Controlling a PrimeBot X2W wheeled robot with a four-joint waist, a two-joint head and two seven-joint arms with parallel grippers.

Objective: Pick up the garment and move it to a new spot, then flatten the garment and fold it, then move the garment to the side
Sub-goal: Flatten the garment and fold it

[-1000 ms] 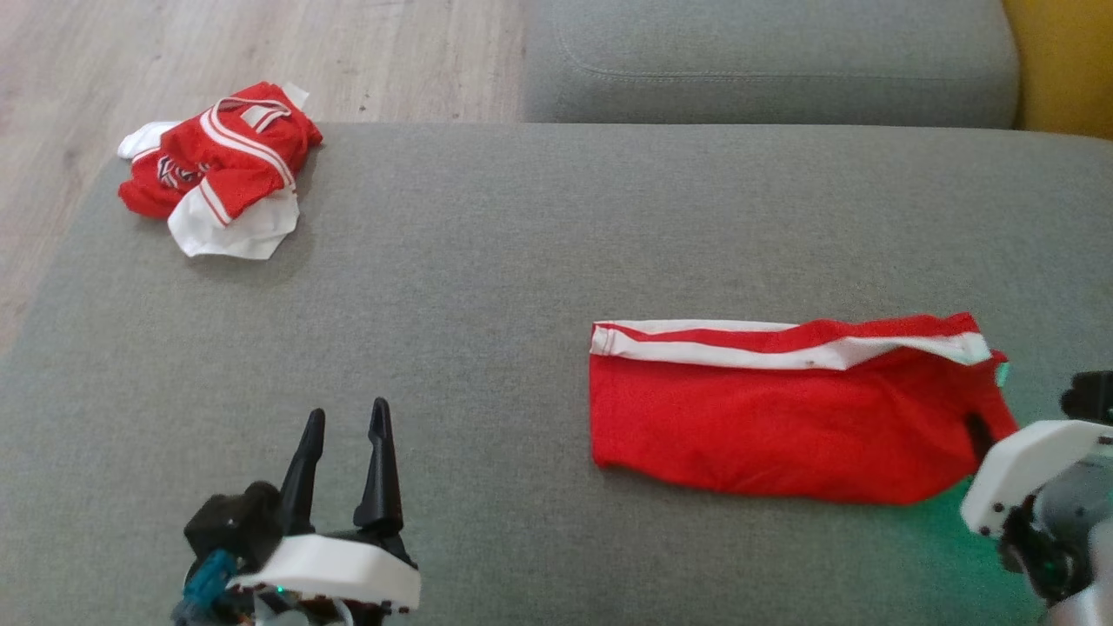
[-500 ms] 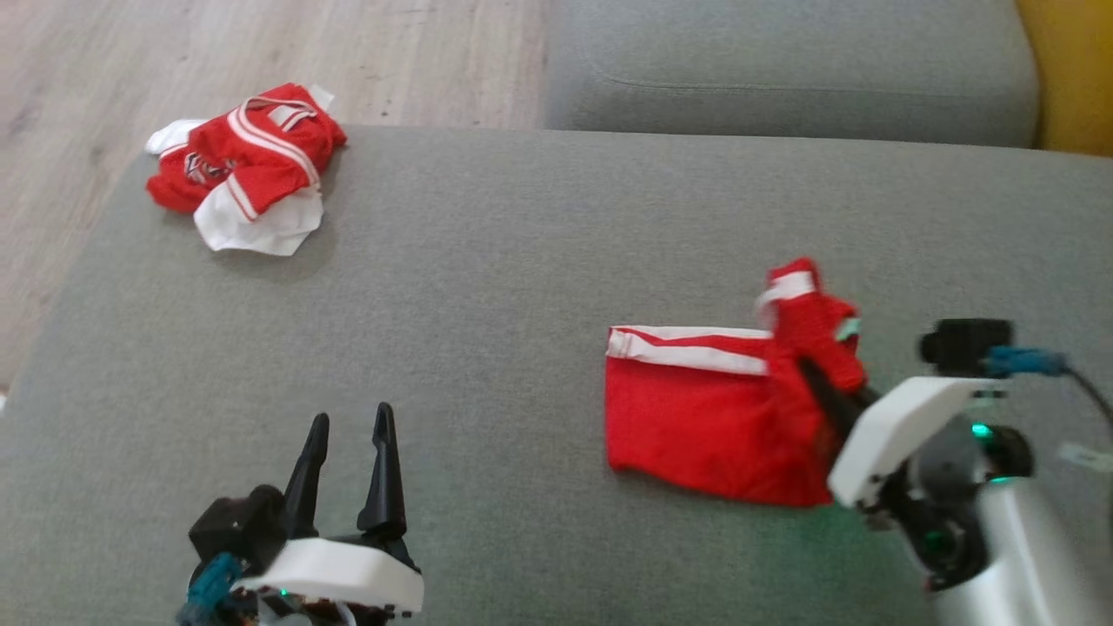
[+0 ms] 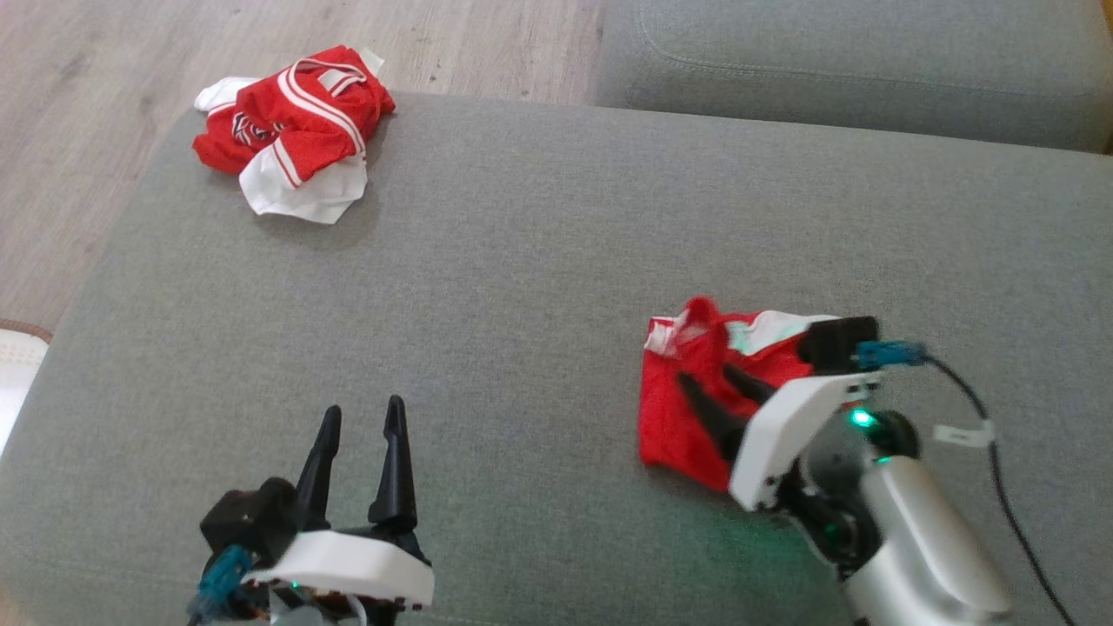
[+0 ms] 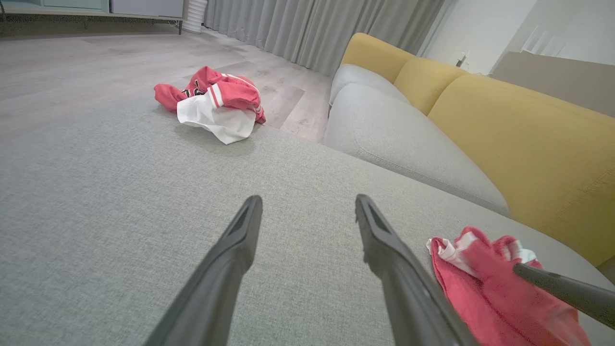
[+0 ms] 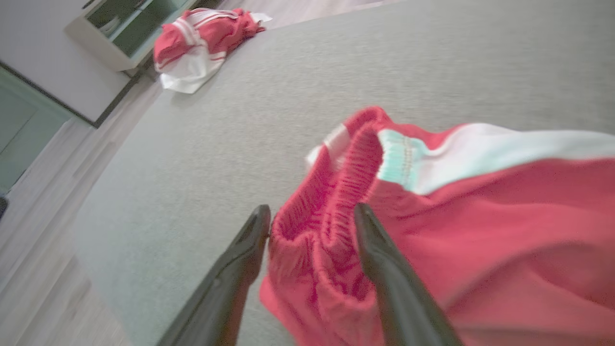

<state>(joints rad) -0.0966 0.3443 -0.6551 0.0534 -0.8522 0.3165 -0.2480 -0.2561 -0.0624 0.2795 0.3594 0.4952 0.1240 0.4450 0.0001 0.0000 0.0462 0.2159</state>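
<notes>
From the head view, the red shorts (image 3: 674,422) lie bunched on the right half of the grey sofa seat (image 3: 522,261), the white-striped edge folded over on top. The right gripper (image 3: 706,374) reaches in over them from the lower right, both dark fingers lying on the cloth and its jaws spread apart. The left gripper (image 3: 363,405) hangs over bare cushion at the lower left, well apart from the shorts, jaws wide with nothing between them. A crumpled jersey (image 3: 296,130), red and white, sits at the far left corner of the seat, beside the wooden floor (image 3: 87,69).

The left wrist view looks along the left gripper (image 4: 308,199), whose parted fingers frame only grey fabric. The shorts (image 4: 485,283) show at the lower right, with one finger (image 4: 562,288) of the right gripper across them. The jersey (image 4: 216,103) lies far ahead, and a yellow backrest (image 4: 528,144) rises on the right.

The right wrist view is somewhat blurred. The right gripper (image 5: 311,209) has its jaws wide open, and the gathered elastic waistband of the shorts (image 5: 480,230) stands in a loose ridge between the fingers, not pinched. The jersey (image 5: 197,48) lies at the upper left.
</notes>
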